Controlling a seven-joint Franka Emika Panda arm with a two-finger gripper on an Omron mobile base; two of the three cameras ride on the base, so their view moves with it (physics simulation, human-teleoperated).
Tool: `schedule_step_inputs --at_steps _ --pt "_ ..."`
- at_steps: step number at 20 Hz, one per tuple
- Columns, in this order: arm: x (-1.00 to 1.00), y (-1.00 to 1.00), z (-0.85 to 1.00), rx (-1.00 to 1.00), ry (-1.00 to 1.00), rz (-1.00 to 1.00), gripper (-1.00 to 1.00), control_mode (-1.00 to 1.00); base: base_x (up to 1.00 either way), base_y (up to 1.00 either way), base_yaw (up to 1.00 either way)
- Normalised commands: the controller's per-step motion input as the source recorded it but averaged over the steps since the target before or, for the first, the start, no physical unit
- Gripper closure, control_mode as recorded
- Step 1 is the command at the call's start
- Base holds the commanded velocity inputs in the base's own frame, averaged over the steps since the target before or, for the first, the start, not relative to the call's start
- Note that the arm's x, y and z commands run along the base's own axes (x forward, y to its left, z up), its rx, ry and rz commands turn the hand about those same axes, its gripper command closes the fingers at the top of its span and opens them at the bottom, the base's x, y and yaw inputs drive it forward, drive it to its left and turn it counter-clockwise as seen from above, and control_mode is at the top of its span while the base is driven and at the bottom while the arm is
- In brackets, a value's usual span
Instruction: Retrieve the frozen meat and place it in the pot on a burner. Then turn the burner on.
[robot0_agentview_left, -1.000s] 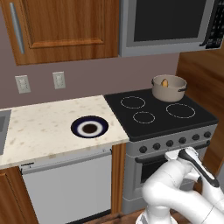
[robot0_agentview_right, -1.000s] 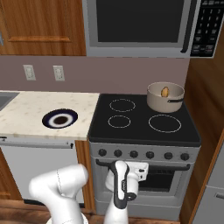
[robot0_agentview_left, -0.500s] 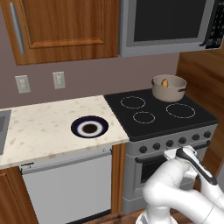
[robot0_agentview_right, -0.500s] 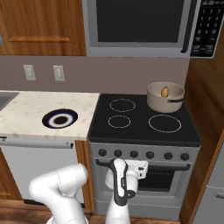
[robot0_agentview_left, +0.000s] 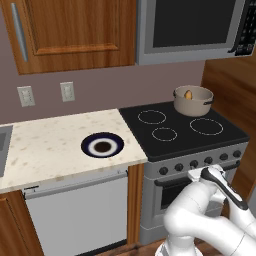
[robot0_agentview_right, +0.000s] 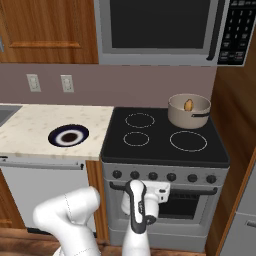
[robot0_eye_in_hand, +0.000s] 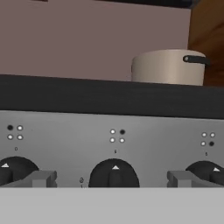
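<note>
The frozen meat (robot0_agentview_left: 188, 94) sits inside the pot (robot0_agentview_left: 192, 100) on the stove's (robot0_agentview_right: 165, 150) back right burner, so the retrieving and placing appear finished. What remains, by the look of it, is switching that burner on: the gripper (robot0_eye_in_hand: 111, 178) hangs low before the stove's control panel, its fingers (robot0_eye_in_hand: 40, 178) spread wide and holding nothing, with the centre knob (robot0_eye_in_hand: 113, 173) lying between them. None of the rings glows yet in either base view.
</note>
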Motion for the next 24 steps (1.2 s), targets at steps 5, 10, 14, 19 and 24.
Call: schedule_step_inputs --at_steps 5,10,14,19,24 --pt "0.00 0.00 -0.18 0.00 -0.14 0.00 -1.00 -1.00 0.00 0.00 0.00" --pt "0.00 0.00 -0.26 0.00 -0.08 0.00 -1.00 -1.00 0.00 0.00 0.00" --pt "0.00 0.00 -0.29 0.00 -0.01 0.00 -1.00 -1.00 0.00 0.00 0.00" --pt "0.00 -0.04 -0.23 0.00 0.00 0.00 -1.00 -1.00 0.00 0.00 0.00" --pt "0.00 -0.02 -0.08 0.00 0.00 0.00 -1.00 -1.00 0.00 0.00 0.00"
